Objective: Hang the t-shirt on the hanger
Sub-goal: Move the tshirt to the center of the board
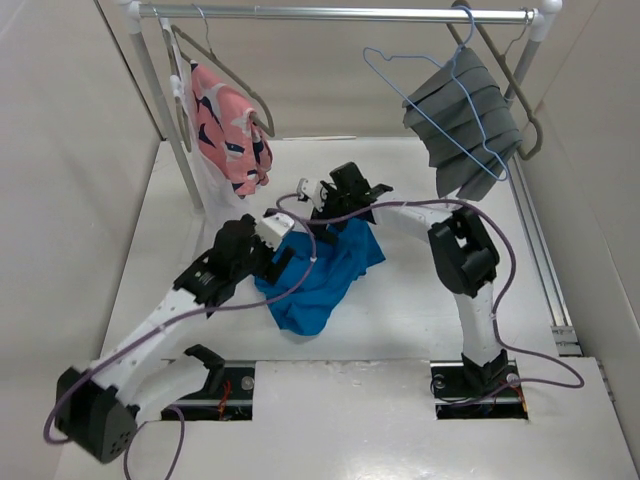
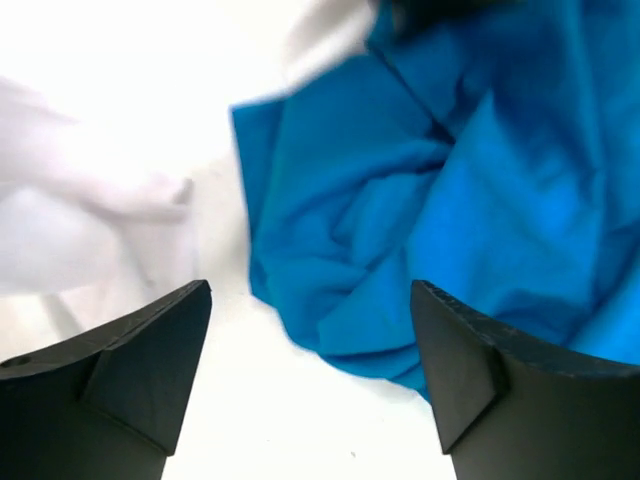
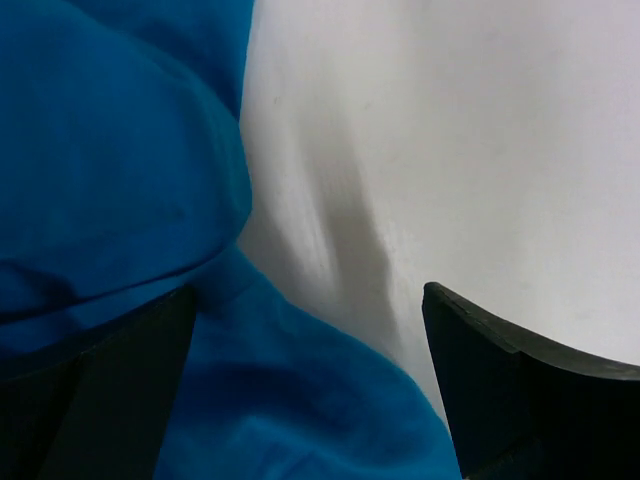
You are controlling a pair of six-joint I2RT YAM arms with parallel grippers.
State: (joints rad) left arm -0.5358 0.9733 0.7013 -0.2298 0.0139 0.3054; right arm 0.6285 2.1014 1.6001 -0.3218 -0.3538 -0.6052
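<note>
We see the t-shirt (image 1: 320, 272) crumpled on the table (image 1: 420, 320), btw both arms. Left gripper (image 2: 310, 290) is spread wide over the shirt's edge, nothing pinched. Right gripper (image 3: 308, 296) is also spread, cloth under one finger. Hanger (image 1: 386, 80) is back right, against the grey garment (image 1: 462, 125).

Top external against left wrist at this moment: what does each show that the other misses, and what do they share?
Only the top external view shows the rail, the pink garment and grey garment hung from it, the light-blue hanger up by the grey one, and the right arm. Only the left wrist view shows the left gripper open, the t-shirt's folded edge between its fingers. Both show the blue t-shirt crumpled on the white table, off the hanger.
</note>
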